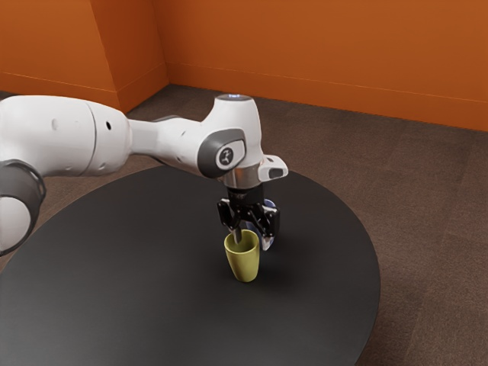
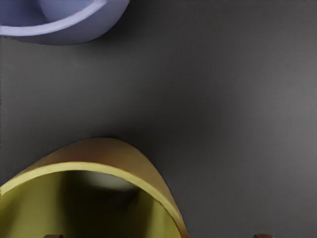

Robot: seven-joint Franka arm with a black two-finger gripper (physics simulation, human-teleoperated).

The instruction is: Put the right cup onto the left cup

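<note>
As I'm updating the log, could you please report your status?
End effector open, at mouth of yellow cup. Cups apart, not stacked. Blue cup close by, might get bumped.

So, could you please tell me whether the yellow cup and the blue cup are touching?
Apart: in the wrist view, dark tabletop shows plainly between the yellow cup and the blue cup.

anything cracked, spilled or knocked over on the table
Nothing stands out. The yellow cup stands upright on the black table, its visible rim whole, and I see no spill. The blue cup is partly hidden behind the gripper, so I can't fully judge it.
</note>
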